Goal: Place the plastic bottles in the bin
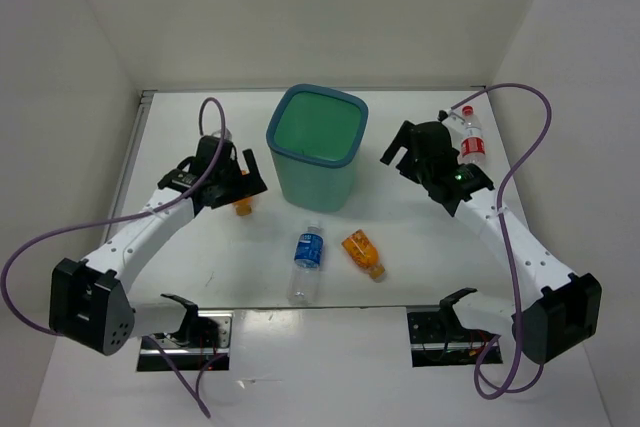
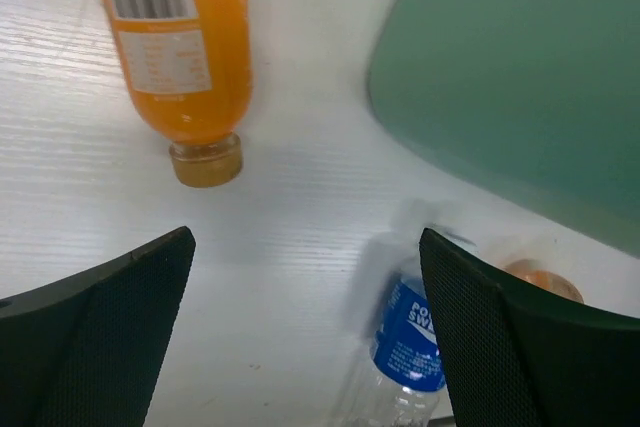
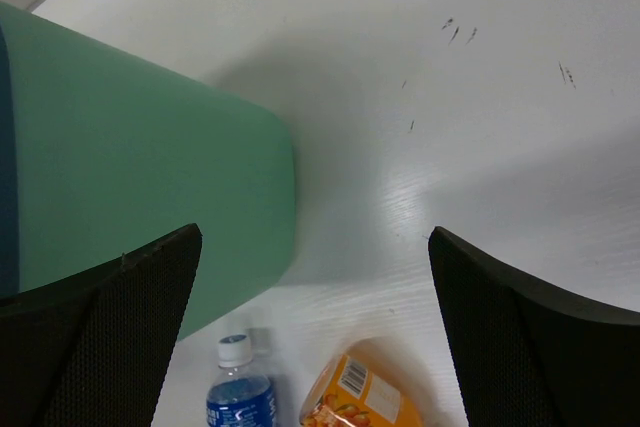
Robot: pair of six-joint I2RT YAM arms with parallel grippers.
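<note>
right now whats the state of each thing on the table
bin: upright, open, no bottle seen inside
blue bottle: lying on table, capped
middle orange bottle: lying on table
left orange bottle: lying, capped
red bottle: on table, outside bin
left end effector: open, empty
right end effector: open, empty

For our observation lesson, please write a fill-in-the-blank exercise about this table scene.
The bin has ____ inside it.
The blue-label bottle lies beside a bottle of ____ liquid.
The fingers of the left gripper and right gripper are ____.
The red-cap bottle is nearest the ____ arm.
Missing: nothing, orange, open, right.
</note>
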